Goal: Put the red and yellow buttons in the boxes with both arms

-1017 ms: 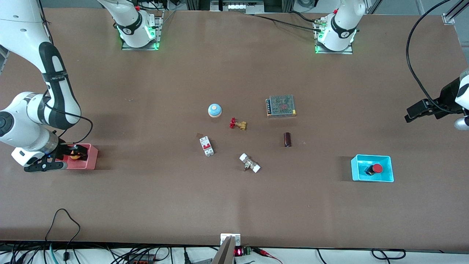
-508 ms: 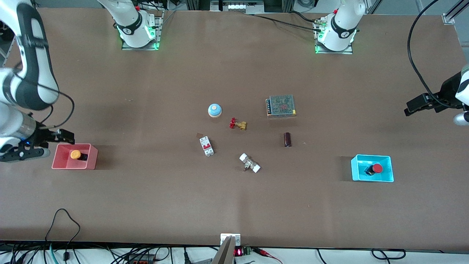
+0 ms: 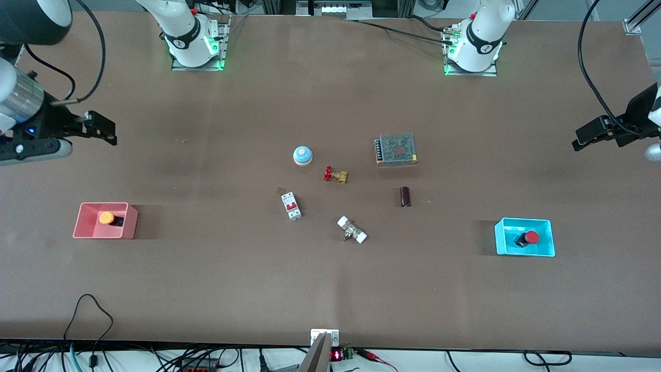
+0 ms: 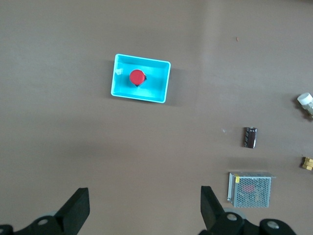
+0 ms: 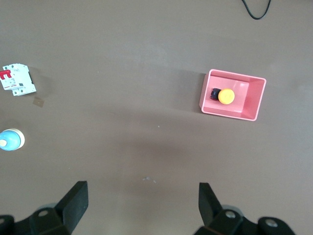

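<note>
The orange-yellow button [image 3: 107, 217] lies in the salmon pink box [image 3: 130, 225] toward the right arm's end of the table. The red button [image 3: 532, 237] lies in the cyan box [image 3: 505, 238] toward the left arm's end. My right gripper [image 3: 103, 129] is open and empty, raised over bare table. Its wrist view shows the pink box [image 5: 249, 98] and yellow button [image 5: 226, 96] well below its open gripper [image 5: 143, 203]. My left gripper [image 3: 586, 138] is open and empty, high over bare table. Its wrist view shows the cyan box [image 4: 157, 84], the red button [image 4: 137, 77] and its open gripper [image 4: 144, 205].
In the middle of the table lie a blue-domed button [image 3: 302, 155], a brass valve with a red handle [image 3: 334, 174], a grey mesh-topped unit [image 3: 396, 149], a white circuit breaker [image 3: 291, 205], a white-capped fitting [image 3: 352, 230] and a dark cylinder [image 3: 405, 196].
My right gripper has left the pink box and risen up and away from it, leaving the yellow button inside. My left gripper has drifted only slightly.
</note>
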